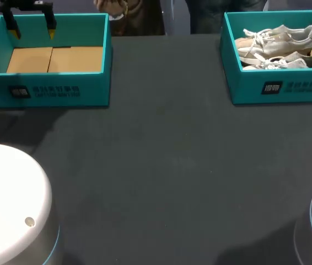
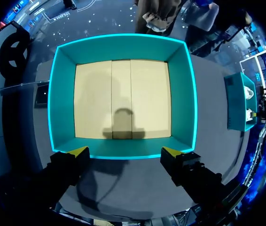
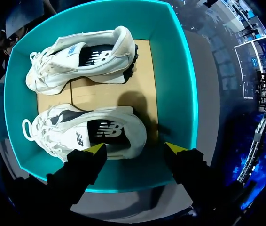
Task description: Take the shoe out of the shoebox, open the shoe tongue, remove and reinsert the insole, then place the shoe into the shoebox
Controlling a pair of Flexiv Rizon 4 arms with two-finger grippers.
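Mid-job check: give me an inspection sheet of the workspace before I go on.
Surface: dark grey table top, matte.
Job's things: two white lace-up sneakers standing upright in the right teal cardboard shoebox; left teal cardboard shoebox empty, brown floor showing.
Clutter: nothing seen.
Grippers: left claw open, above the left shoebox; right claw open, above the right shoebox near one sneaker's heel end.
Cables: nothing seen.
Surroundings: white rounded arm base at the table's near left corner.

2 white shoes (image 3: 83,52) in teal shoebox (image 3: 176,94), gripper (image 3: 135,148) spread wide above
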